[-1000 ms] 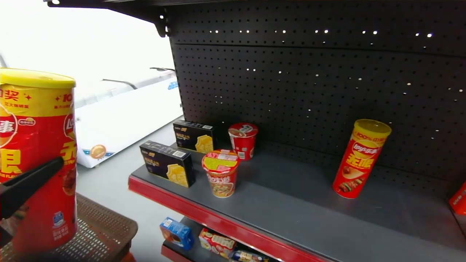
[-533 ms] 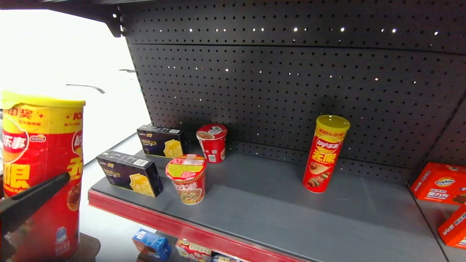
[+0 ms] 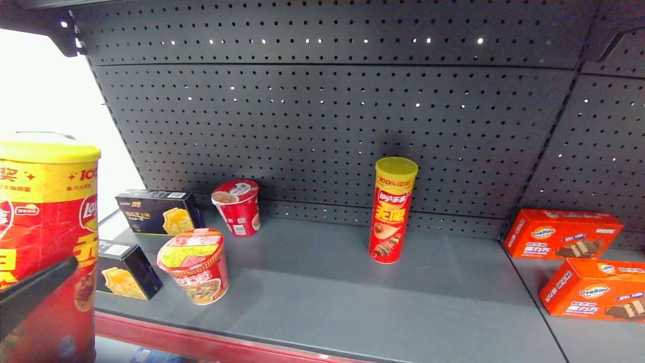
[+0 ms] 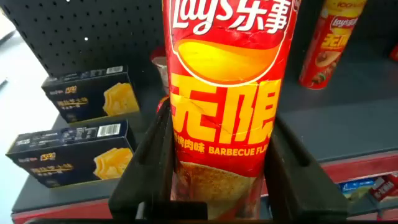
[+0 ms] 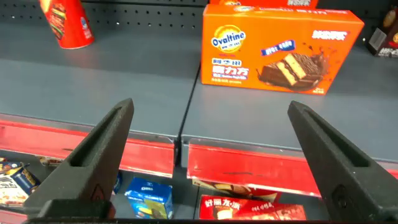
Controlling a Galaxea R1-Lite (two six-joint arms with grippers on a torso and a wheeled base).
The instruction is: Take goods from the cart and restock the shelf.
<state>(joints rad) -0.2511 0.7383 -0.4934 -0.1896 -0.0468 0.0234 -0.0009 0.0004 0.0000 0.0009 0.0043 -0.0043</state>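
Chip can [image 4: 227,93], red with yellow lettering: your left gripper [image 4: 221,158] clamps it upright between both fingers in the left wrist view, and the head view adds its yellow lid. Your right gripper [image 5: 210,109] is spread wide, with an orange box [image 5: 280,46] beyond its fingertips.

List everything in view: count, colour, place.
held can: one, red with yellow lid, upright, off the left end of the shelf.
shelf can: one, red with yellow lid, upright mid-shelf by the pegboard.
cups: two, red, left of the shelf can, one behind the other.
dark boxes: two, black and yellow, far left of the shelf.
orange boxes: two, right bay.
lower goods: several, blue and red, on the level below.
shelf: one, grey, red edge.
pegboard: one, black, behind.
left gripper: one, black, jaws shut on held can.
right gripper: one, black, jaws open, facing the orange boxes.
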